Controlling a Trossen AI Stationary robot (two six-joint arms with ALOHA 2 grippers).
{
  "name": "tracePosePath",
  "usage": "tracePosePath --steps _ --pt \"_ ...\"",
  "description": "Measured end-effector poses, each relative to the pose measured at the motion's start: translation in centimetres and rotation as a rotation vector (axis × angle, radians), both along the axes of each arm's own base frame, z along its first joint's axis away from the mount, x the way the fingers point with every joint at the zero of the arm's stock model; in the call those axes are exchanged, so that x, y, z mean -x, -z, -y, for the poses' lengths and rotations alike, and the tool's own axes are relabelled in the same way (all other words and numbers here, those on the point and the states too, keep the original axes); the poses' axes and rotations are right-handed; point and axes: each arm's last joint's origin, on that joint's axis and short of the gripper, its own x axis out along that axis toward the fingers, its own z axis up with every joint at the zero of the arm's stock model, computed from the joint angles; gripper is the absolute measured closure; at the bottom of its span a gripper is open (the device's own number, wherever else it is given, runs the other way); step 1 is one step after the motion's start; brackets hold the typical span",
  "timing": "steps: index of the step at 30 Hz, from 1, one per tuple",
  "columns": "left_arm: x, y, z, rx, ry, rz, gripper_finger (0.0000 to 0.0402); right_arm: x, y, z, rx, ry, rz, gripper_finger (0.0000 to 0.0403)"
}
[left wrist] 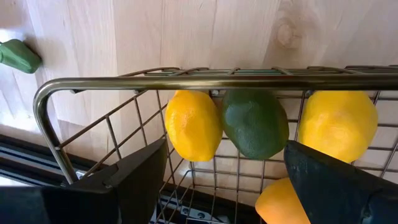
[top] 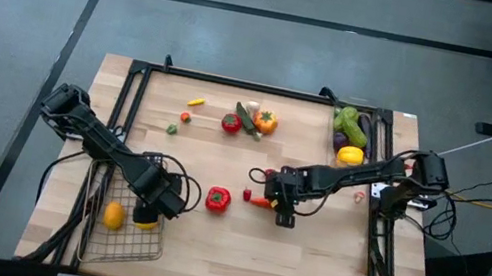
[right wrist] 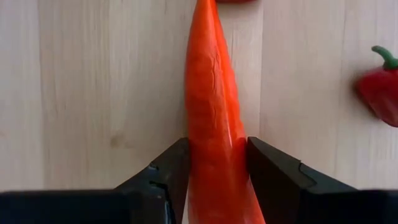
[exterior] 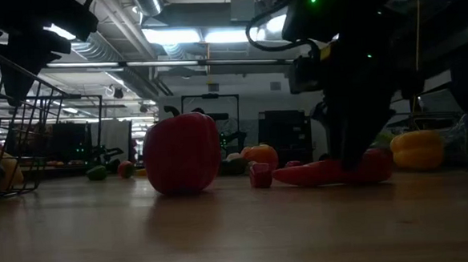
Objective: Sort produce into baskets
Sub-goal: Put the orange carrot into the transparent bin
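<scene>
Right gripper (right wrist: 214, 165): I see it low at mid-table, fingers closed against both sides of the carrot (right wrist: 212, 106); the carrot lies flat on the table (top: 304, 270), gripped at its thick end, tip pointing away from the wrist.
Left gripper (left wrist: 224, 180): I see it over the far right part of the wire basket (top: 122, 238), fingers spread wide with nothing between them.
Wire basket contents: through the mesh I count two lemons (left wrist: 193, 124), a dark green round fruit (left wrist: 255, 124) between them, and part of another yellow piece lower down. The green fruit touches only one of the lemons.
Clear bin (top: 355, 142): at the right far edge of the table; I make out green cucumbers (top: 350, 126), a yellow pepper (top: 350, 156) and something purple inside.
Red pepper (top: 217, 198): upright on the table between the two grippers, just beside the carrot's tip.
Small red piece (top: 246, 195): on the table, near the carrot tip.
Far group: a red pepper (top: 231, 122), a dark cucumber (top: 248, 121) and an orange pepper (top: 266, 121) lie close together near the far edge.
Loose small items: a yellow piece (top: 195, 102), a small red piece (top: 185, 116) and a small green piece (top: 171, 129) lie left of that group, apart from each other.
</scene>
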Motion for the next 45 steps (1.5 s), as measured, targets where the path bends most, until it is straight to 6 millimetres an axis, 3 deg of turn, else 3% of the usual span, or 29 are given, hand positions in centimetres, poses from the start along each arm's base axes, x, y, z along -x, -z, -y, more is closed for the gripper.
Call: tracePosePath --steps 12,20,28,38,45 --pt "-0.5 0.1 0.3 0.028 0.000 0.055 0.0084 0.1 0.2 0.2 0.067 0.019 -0.008 0.0250" --pt "-0.6 0.1 0.3 0.035 0.001 0.067 0.0084 0.1 0.3 0.2 0.070 0.019 -0.013 0.0292" --pt "-0.6 0.1 0.3 0.034 0.001 0.066 0.0084 0.1 0.2 0.2 0.066 0.018 -0.016 0.0289" --pt "-0.6 0.1 0.3 0.034 0.002 0.066 0.0084 -0.5 -3.2 0.1 0.079 -0.045 -0.089 0.0291" --pt "-0.6 0.1 0.3 0.034 0.002 0.066 0.0084 0.0 -5.4 0.4 0.184 -0.067 -0.173 0.0292"
